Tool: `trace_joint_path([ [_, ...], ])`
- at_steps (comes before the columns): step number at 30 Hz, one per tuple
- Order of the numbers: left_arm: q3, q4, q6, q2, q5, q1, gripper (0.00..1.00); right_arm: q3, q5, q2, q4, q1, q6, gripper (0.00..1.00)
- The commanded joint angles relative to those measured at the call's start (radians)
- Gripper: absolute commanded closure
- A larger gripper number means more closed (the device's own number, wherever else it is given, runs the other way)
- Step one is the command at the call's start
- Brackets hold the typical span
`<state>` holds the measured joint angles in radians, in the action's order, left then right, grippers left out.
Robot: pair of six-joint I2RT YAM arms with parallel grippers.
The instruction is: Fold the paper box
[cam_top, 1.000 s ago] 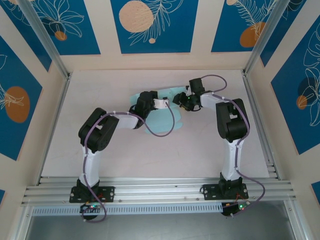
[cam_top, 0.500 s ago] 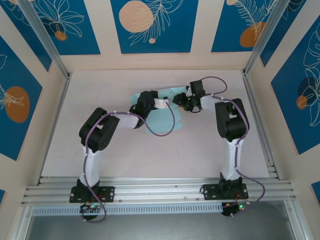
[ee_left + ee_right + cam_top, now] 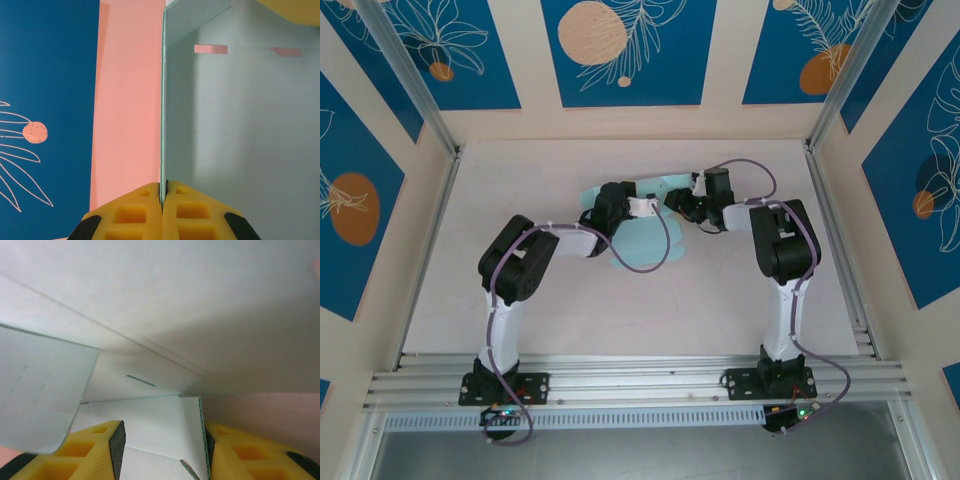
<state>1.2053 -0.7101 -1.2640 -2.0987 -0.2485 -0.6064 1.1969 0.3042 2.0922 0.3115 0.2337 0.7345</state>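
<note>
The paper box is a pale light-blue card sheet, partly folded, lying mid-table under both wrists. In the left wrist view one panel stands upright, and my left gripper is shut on that panel's thin vertical edge. In the top view the left gripper meets my right gripper over the sheet. In the right wrist view my right gripper stands open around a flap. The flap's corrugated edge lies against the right-hand finger, while the left-hand finger stays apart from it.
The white table is walled by cream and blue patterned panels at the back and sides. Purple cables loop from both wrists, the left one over the sheet. Aluminium rails run along the near edge.
The right wrist has turned, bringing its gripper a little leftward onto the sheet. The left arm has held still.
</note>
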Motion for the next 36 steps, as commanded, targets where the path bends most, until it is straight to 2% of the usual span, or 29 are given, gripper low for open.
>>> trace_joint_path([
  [1,0.016,0.054,0.015,-0.034,-0.004,-0.007,1.00,-0.020,0.022,-0.066,0.066,0.016,0.000,0.59],
  [21,0.015,0.064,0.020,-0.031,-0.009,-0.013,1.00,0.039,0.007,0.006,0.008,0.081,0.012,0.66],
  [29,0.001,0.049,0.000,-0.033,-0.012,-0.012,1.00,-0.031,0.000,-0.123,-0.060,0.056,-0.020,0.65],
  [36,-0.033,-0.086,-0.112,-0.069,-0.019,-0.013,1.00,-0.130,-0.009,-0.280,-0.145,0.016,-0.067,0.61],
])
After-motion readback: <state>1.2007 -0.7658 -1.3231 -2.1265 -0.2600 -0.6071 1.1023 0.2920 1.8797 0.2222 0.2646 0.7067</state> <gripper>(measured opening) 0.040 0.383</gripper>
